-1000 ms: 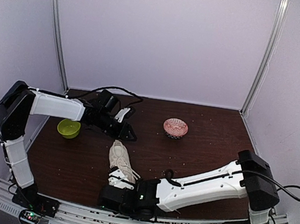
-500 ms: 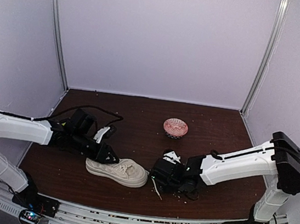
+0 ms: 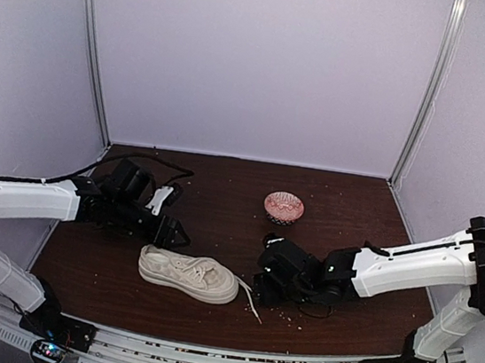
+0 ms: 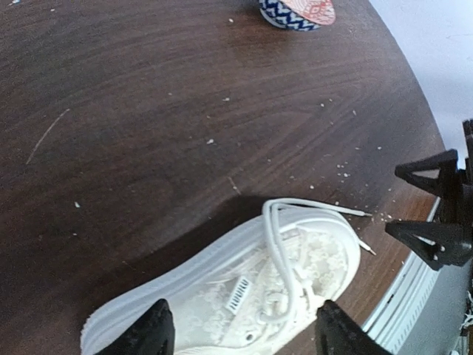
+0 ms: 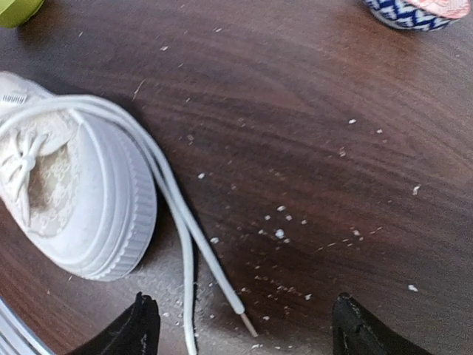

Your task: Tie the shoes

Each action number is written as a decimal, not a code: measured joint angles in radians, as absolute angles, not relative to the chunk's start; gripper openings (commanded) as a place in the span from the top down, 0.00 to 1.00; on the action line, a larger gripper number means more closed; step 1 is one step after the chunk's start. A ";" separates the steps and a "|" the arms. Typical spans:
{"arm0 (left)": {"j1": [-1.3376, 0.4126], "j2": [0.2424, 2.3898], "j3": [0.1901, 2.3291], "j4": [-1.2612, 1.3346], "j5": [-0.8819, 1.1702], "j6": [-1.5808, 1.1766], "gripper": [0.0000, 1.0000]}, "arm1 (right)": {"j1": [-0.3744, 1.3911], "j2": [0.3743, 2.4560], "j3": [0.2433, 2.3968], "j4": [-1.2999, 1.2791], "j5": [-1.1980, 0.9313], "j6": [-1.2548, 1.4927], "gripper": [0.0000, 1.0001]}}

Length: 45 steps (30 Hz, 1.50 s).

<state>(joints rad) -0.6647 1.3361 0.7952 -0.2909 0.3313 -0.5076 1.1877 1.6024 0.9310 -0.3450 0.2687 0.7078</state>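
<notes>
The sneaker (image 3: 187, 274) stands on its sole on the dark counter (image 3: 356, 205). Its long axis runs left to right, heel toward the left arm and toe toward the right. The left fingers (image 4: 148, 336) hang just behind and above its heel half, spread apart and holding nothing. The right fingers (image 5: 140, 329) sit just off its toe, likewise parted and empty.

The laces (image 5: 177, 214) are untied — they loop round the toe and trail onto the counter on the right-arm side, so the right arm looks the nearer one for taking up a loose end.

The right wrist view shows a lace tip on the counter below the gap between its fingers, plus a green sliver (image 5: 15, 7) beyond the sneaker that the overhead view hides. The left wrist view shows the eyelet row instead, with the patterned bowl (image 4: 295, 11) well beyond the toe.
</notes>
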 measured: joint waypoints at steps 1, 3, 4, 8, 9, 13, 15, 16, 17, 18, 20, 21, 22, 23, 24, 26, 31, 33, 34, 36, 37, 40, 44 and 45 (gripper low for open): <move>-0.649 1.341 0.791 -0.289 0.330 -0.506 0.27 | 1.196 1.603 0.922 -0.329 0.249 0.706 0.24; -0.622 1.341 0.781 -0.282 0.329 -0.507 0.26 | 1.218 1.604 0.912 -0.301 0.208 0.701 0.28; -0.609 1.341 0.775 -0.278 0.331 -0.508 0.26 | 1.234 1.606 0.912 -0.282 0.186 0.694 0.30; -0.574 1.343 0.729 -0.234 0.358 -0.520 0.24 | 1.287 1.645 0.937 -0.204 0.100 0.675 0.44; -0.572 1.346 0.714 -0.223 0.367 -0.524 0.24 | 1.294 1.668 0.952 -0.186 0.079 0.670 0.45; -0.570 1.360 0.653 -0.168 0.408 -0.547 0.24 | 1.295 1.759 1.012 -0.146 0.039 0.660 0.48; -0.569 1.357 0.628 -0.129 0.424 -0.558 0.24 | 1.291 1.797 1.039 -0.140 0.032 0.659 0.48; -0.565 1.351 0.615 -0.110 0.432 -0.564 0.24 | 1.288 1.808 1.046 -0.138 0.029 0.658 0.48; -0.562 1.342 0.599 -0.091 0.439 -0.571 0.24 | 1.282 1.818 1.052 -0.135 0.023 0.659 0.48; -0.561 1.329 0.583 -0.075 0.445 -0.580 0.24 | 1.276 1.824 1.055 -0.136 0.019 0.659 0.48; -0.562 1.285 0.538 -0.052 0.459 -0.603 0.24 | 1.257 1.826 1.055 -0.133 0.014 0.659 0.48; -0.564 1.263 0.517 -0.045 0.465 -0.617 0.24 | 1.246 1.827 1.055 -0.130 0.014 0.659 0.48; -0.570 1.236 0.491 -0.035 0.471 -0.636 0.24 | 1.234 1.828 1.055 -0.128 0.014 0.659 0.48; -0.579 1.214 0.471 -0.026 0.475 -0.652 0.23 | 1.222 1.829 1.055 -0.125 0.014 0.659 0.48; -0.593 1.193 0.451 -0.015 0.476 -0.670 0.23 | 1.209 1.830 1.055 -0.123 0.014 0.658 0.48; -0.627 1.159 0.421 -0.001 0.478 -0.709 0.23 | 1.188 1.831 1.055 -0.118 0.015 0.656 0.48; -0.707 1.081 0.377 -0.010 0.520 -0.801 0.23 | 1.156 1.828 1.055 -0.102 0.013 0.638 0.44; -0.722 1.028 0.383 -0.063 0.519 -0.811 0.21 | 1.153 1.814 1.044 -0.097 0.012 0.632 0.41; -0.723 1.000 0.395 -0.104 0.507 -0.806 0.21 | 1.151 1.796 1.027 -0.095 0.014 0.630 0.39; -0.724 0.960 0.451 -0.207 0.450 -0.785 0.21 | 1.150 1.744 0.986 -0.097 0.020 0.628 0.35; -0.724 0.952 0.488 -0.247 0.417 -0.773 0.21 | 1.147 1.713 0.963 -0.101 0.027 0.630 0.34; -0.724 0.978 0.588 -0.302 0.342 -0.744 0.23 | 1.138 1.622 0.914 -0.117 0.060 0.638 0.27; -0.738 1.110 0.683 -0.319 0.284 -0.730 0.27 | 1.137 1.514 0.857 -0.127 0.121 0.665 0.22; -0.748 1.147 0.704 -0.325 0.270 -0.727 0.27 | 1.136 1.490 0.841 -0.129 0.137 0.678 0.21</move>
<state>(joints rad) -0.7483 1.1469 0.7040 -0.3252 0.2695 -0.7273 1.1362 1.4899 0.8410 -0.1287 0.1368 0.6785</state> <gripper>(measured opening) 0.740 0.772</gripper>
